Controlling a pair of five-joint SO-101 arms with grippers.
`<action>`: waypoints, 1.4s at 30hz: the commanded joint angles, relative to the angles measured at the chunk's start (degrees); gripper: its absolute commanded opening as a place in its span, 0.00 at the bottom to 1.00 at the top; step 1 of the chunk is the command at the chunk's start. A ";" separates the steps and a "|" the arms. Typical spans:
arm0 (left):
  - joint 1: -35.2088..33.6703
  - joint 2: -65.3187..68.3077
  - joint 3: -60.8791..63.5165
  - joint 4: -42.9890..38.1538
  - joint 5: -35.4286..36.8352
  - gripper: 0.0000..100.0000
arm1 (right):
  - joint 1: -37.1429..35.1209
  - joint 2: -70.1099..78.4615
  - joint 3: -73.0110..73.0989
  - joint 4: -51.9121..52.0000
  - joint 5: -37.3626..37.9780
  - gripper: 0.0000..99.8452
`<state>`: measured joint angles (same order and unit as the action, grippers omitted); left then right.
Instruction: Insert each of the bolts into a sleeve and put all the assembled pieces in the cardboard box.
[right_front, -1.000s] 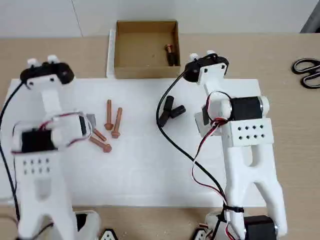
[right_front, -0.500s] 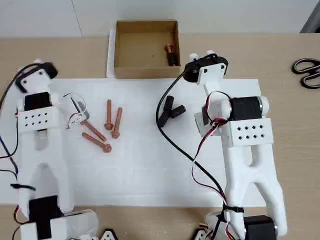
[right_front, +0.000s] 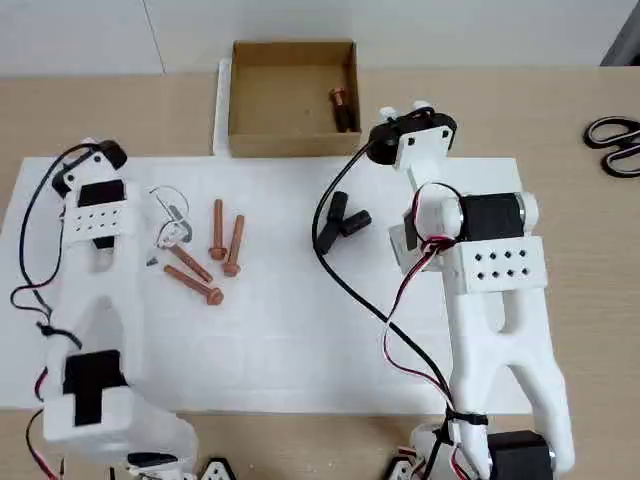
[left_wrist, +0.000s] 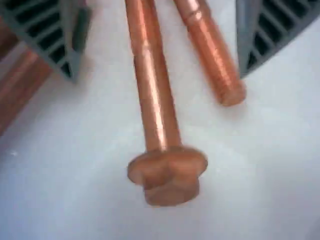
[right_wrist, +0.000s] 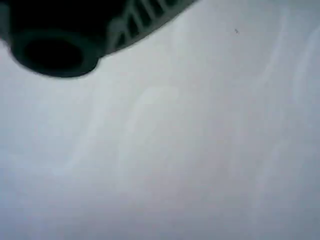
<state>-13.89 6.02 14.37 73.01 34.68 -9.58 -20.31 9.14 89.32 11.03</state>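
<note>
- Left gripper (left_wrist: 159, 74) open, straddling copper-coloured flanged bolts (left_wrist: 155, 110) on white mat (right_front: 300, 330).
- Right gripper (right_front: 405, 245) by black tubular sleeve (right_wrist: 52, 52); possibly held, cannot tell.
- Brown cardboard box (right_front: 290, 145) holds one assembled piece (right_front: 341, 108).

Left hand (left_wrist: 159, 55) splayed open, pointing down, right arm (right_front: 495, 300) stretched forward, wrist folded downward

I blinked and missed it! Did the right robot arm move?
No. The right arm is still in the same spot, its black end just beside the cardboard box's near right corner.
</note>
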 joint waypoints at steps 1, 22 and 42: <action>0.35 1.41 -2.33 -2.99 0.97 0.20 | 0.40 -1.45 -0.26 -0.75 0.26 0.00; 0.53 3.78 -2.07 -6.33 3.08 0.20 | 0.40 -1.63 -0.26 -0.84 -0.88 0.00; 0.18 9.85 -4.00 -5.89 5.10 0.20 | 0.40 -1.80 -0.26 -0.84 -0.97 0.00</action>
<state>-13.80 15.87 12.62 67.56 38.99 -9.58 -20.31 9.14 89.32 10.59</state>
